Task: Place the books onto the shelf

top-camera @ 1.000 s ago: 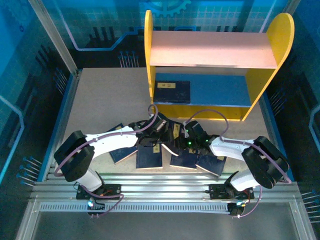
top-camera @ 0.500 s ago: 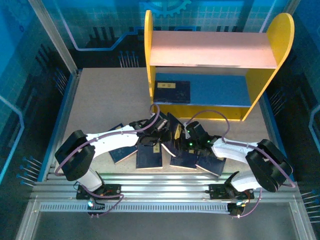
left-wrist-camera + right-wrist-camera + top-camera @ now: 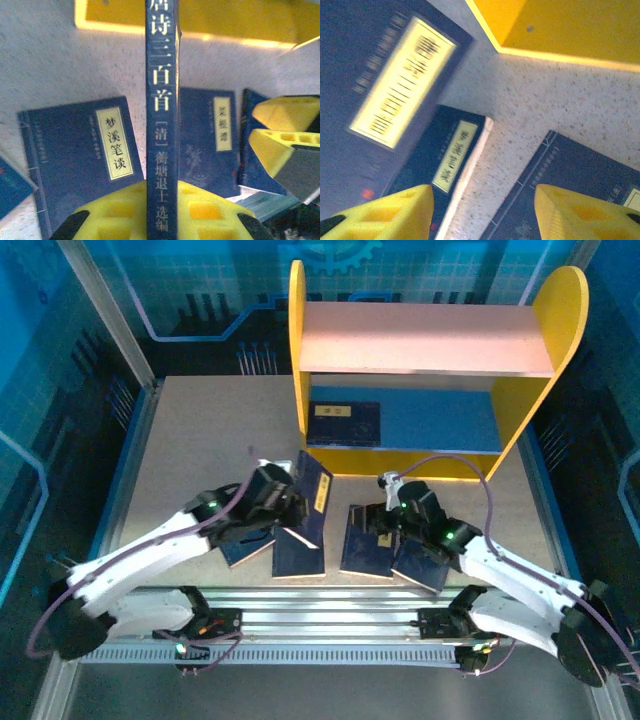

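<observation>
Handover done: left gripper [image 3: 285,505] now clamps the raised navy book [image 3: 161,100]; right gripper [image 3: 483,196] has released, jaws apart, empty; shelf [image 3: 425,338] next.

We have the shelf [image 3: 430,340] at the far side of the table [image 3: 200,430], one shelved book [image 3: 343,423] lying left on its lower board. Before it the row of books [image 3: 367,555] lies flat; the left gripper [image 3: 295,502] holds the raised book [image 3: 314,492] on edge over the row's left half.
</observation>
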Robot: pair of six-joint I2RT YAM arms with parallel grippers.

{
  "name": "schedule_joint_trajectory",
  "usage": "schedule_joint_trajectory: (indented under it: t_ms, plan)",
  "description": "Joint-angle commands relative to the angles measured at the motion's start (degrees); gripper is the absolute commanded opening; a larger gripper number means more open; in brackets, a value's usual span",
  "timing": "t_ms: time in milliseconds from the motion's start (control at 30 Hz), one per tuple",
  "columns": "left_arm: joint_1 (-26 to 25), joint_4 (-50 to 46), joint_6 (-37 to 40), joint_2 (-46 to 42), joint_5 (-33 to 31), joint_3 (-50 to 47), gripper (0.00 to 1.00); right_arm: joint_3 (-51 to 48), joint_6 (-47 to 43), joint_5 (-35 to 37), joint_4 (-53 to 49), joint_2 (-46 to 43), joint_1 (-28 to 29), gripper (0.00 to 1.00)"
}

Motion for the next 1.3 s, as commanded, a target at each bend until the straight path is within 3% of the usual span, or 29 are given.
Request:
schedule_joint_trajectory:
  t_ms: [0,100,167,267,367,533,700,1000,1267]
  plan:
    - [-0.2,-6.4,1.8,-10.0,-7.9,2.2,0.0,0.1,2.6,-1.7,-0.4,-3.8,1.4,0.58]
    - [-0.1,-6.1,-4.9,-19.8,-20.5,0.3,0.0,0.4,5.5,-2.9,3.0,-5.2,3.0,0.6]
    - [-0.1,0.9,-8.0,-27.0,-26.2,-5.1,0.0,0.9,7.5,-3.2,6.6,-4.6,4.9,0.6]
    - [-0.1,17.8,-6.3,-34.1,-28.6,-14.0,0.0,3.3,9.5,-2.0,11.6,-1.6,9.5,0.63]
    - [-0.1,23.4,-5.6,-31.7,-30.1,-14.5,0.0,6.8,11.0,-0.3,15.3,2.5,14.1,0.68]
    - [-0.1,25.8,-4.3,-23.9,-28.8,-10.7,0.0,11.1,14.3,0.2,24.3,9.4,19.5,0.75]
    - [-0.2,33.9,-3.2,-23.2,-28.6,-13.4,0.0,11.1,18.9,-1.8,34.7,13.7,20.5,0.8]
    - [-0.1,45.7,0.1,-21.8,-25.9,-16.2,0.0,11.3,22.5,-1.8,40.7,15.8,20.3,0.86]
    - [-0.1,59.4,4.7,-18.6,-19.0,-18.0,0.0,9.9,32.2,-2.0,54.5,20.1,16.6,0.85]
